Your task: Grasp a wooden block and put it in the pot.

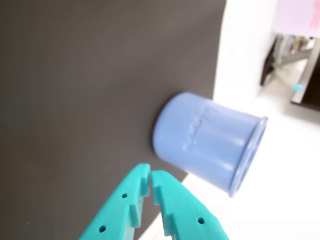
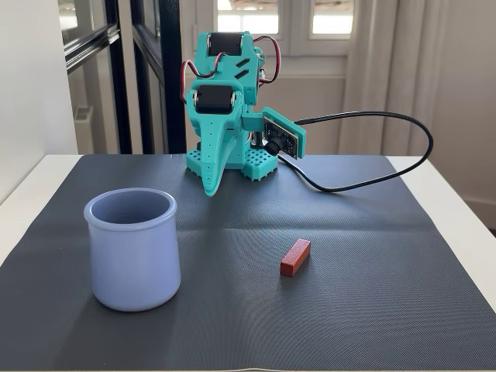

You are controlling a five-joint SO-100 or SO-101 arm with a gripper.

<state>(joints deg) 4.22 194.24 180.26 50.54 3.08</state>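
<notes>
fixed view shows the teal arm (image 2: 229,108) folded up at the 12 o'clock edge of a dark mat (image 2: 349,310) that covers the white surface (image 2: 23,194), its pincer (image 2: 211,188) pointing down with the tip just above the mat. the pot (image 2: 132,249) stands upright on the mat at about 8 o'clock from the mat's middle, mouth open upward. the wooden block (image 2: 295,257) lies flat on the mat at about 4 o'clock from the middle, well apart from the pot and from the arm, its long side running toward 1 o'clock. a black cable (image 2: 387,155) loops from the arm's camera across the 2 o'clock part of the mat. wrist view has the pincer (image 1: 150,181) entering from 6 o'clock with its two teal fingertips (image 1: 137,180) pressed together and nothing between them; the pot (image 1: 210,142) appears lying sideways in that picture, rim toward 3 o'clock, at the border between the mat (image 1: 100,75) and the white surface (image 1: 280,190). the block is outside that view.
</notes>
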